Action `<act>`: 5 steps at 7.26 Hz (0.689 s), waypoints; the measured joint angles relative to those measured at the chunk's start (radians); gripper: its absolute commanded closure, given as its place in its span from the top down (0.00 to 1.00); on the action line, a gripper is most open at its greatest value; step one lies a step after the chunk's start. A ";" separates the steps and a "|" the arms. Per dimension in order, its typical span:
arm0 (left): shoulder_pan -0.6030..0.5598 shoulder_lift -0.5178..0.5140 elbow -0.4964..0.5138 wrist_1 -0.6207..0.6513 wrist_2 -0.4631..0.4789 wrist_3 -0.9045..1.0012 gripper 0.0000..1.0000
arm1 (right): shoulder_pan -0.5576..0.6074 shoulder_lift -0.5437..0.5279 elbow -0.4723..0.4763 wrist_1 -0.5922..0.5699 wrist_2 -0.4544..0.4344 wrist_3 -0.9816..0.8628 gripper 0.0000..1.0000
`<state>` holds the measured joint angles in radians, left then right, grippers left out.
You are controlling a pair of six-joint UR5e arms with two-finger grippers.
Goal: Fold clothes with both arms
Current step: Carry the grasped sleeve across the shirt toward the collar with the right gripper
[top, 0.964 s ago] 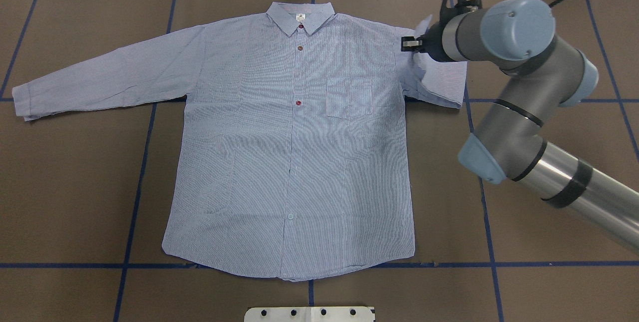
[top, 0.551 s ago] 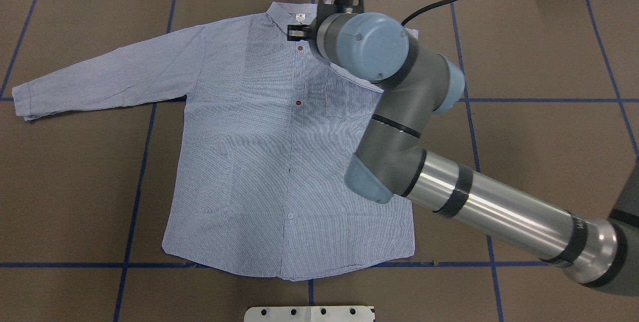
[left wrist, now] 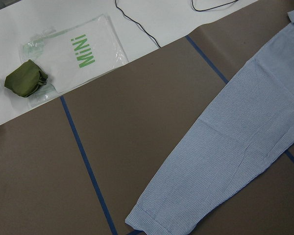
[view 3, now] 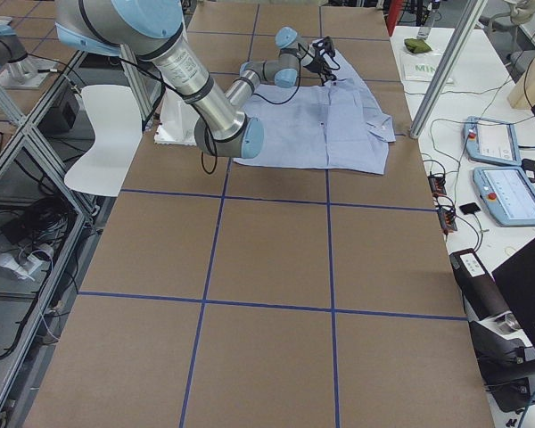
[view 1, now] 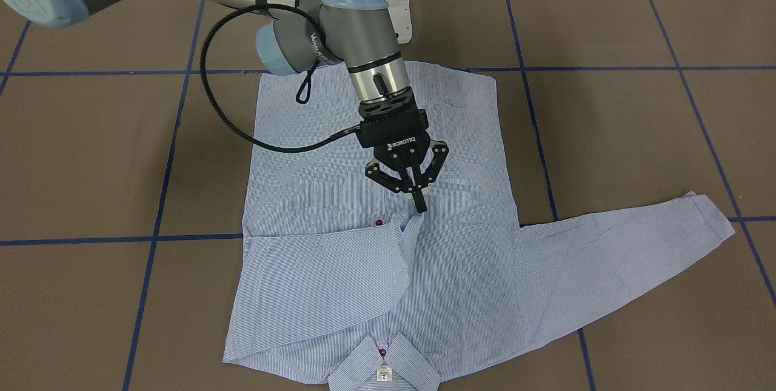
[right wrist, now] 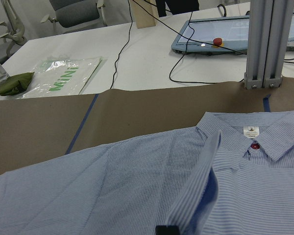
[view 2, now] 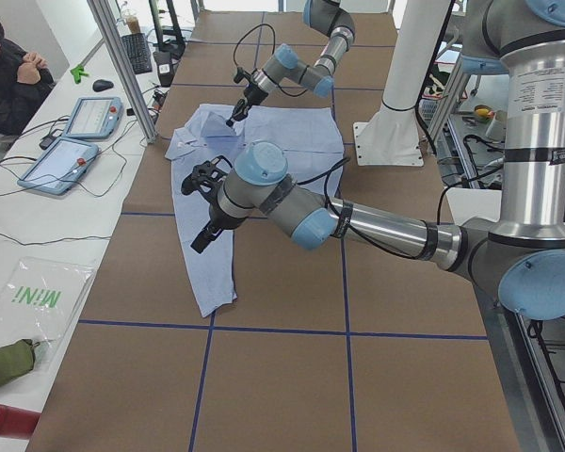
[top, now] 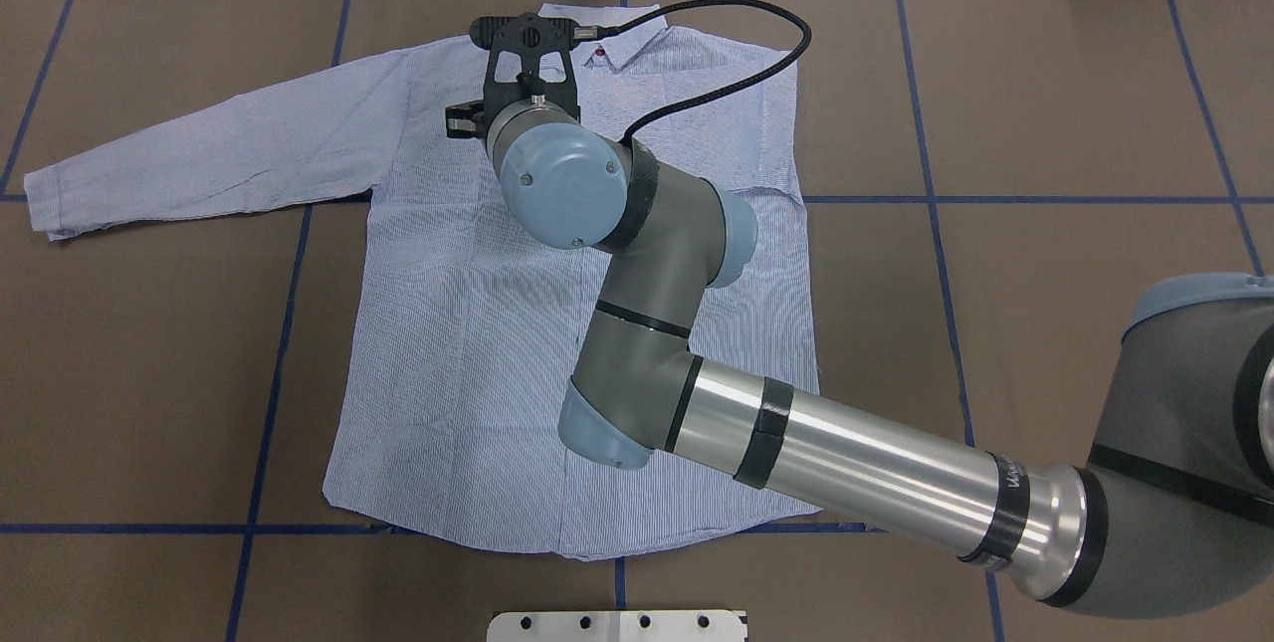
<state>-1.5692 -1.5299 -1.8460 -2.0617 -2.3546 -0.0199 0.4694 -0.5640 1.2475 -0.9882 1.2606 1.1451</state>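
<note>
My right gripper (view 1: 418, 197) is pinched shut on the right cuff (view 1: 412, 221), above the chest of the shirt (view 1: 461, 282) lying flat on the table (view 1: 606, 136). The outstretched left sleeve (top: 199, 159) lies nearer my left gripper (view 2: 202, 235); that one is fully open.

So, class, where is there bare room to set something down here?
Free: the table right of the shirt, and below the outstretched sleeve. Crowded: the shirt's middle, where the right hand pinches the folded sleeve.

Light blue striped shirt sleeve (left wrist: 225, 161) lay diagonally on brown table cover (left wrist: 137, 112), cuff (left wrist: 149, 223) beside blue tape line (left wrist: 83, 156), clear MiNi bag (left wrist: 83, 51), olive pouch (left wrist: 24, 81).
</note>
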 measured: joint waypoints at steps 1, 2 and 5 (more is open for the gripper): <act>0.000 0.000 0.000 0.000 0.000 0.000 1.00 | -0.010 0.005 -0.011 0.002 -0.003 0.003 0.99; 0.000 0.000 0.002 0.000 0.001 -0.002 1.00 | -0.017 0.012 -0.023 -0.004 -0.003 0.015 0.99; 0.000 -0.001 0.008 0.000 0.000 -0.006 1.00 | -0.012 0.138 -0.059 -0.286 0.046 0.080 1.00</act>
<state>-1.5693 -1.5313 -1.8378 -2.0621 -2.3549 -0.0258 0.4575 -0.4256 1.1881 -1.2741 1.3066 1.2251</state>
